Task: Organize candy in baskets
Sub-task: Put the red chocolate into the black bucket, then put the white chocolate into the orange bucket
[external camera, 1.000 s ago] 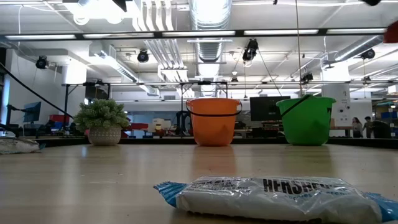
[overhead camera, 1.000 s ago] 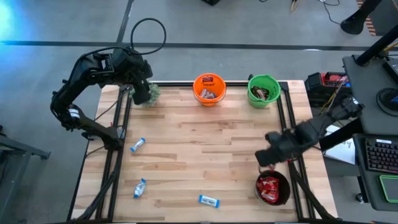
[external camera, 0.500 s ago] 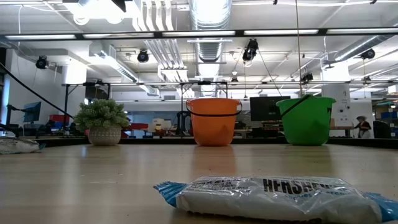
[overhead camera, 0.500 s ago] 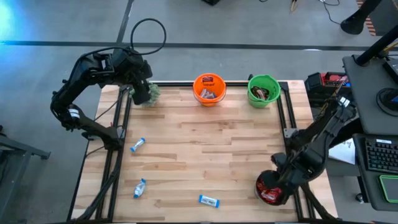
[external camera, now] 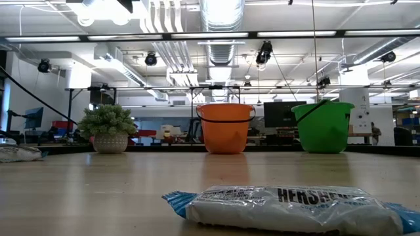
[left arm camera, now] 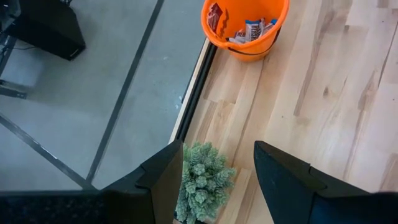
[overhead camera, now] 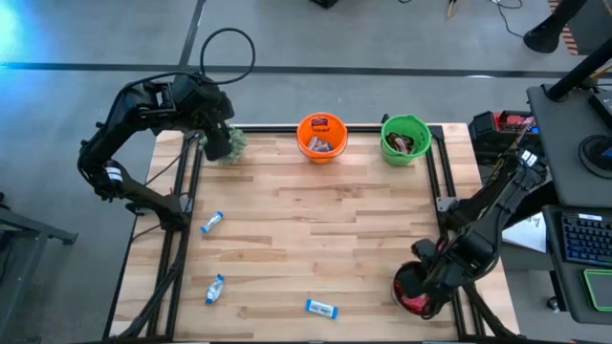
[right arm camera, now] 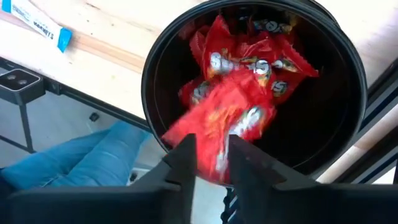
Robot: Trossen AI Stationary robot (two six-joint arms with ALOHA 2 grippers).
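Pale wooden table (overhead camera: 316, 229) (lab hall behind), blue-and-white bar (external camera: 289, 208) nearest.

One brand name reads clearly; the rest is too small or blurred.

In the low view, the blue-and-white bar (external camera: 289, 208) lying closest on the worktop (external camera: 98, 190) carries the dark capital letters "HERSHE" across its white middle, the end of the word running off at the wrapper's right side; a line of finer print above it cannot be read. In the right wrist view, the same blue-and-white bar (right arm camera: 36, 25) shows dark lettering along its length, too small to make out, and the red packets (right arm camera: 239, 109) in the black basket (right arm camera: 348, 93) bear white markings that are blurred beyond reading.
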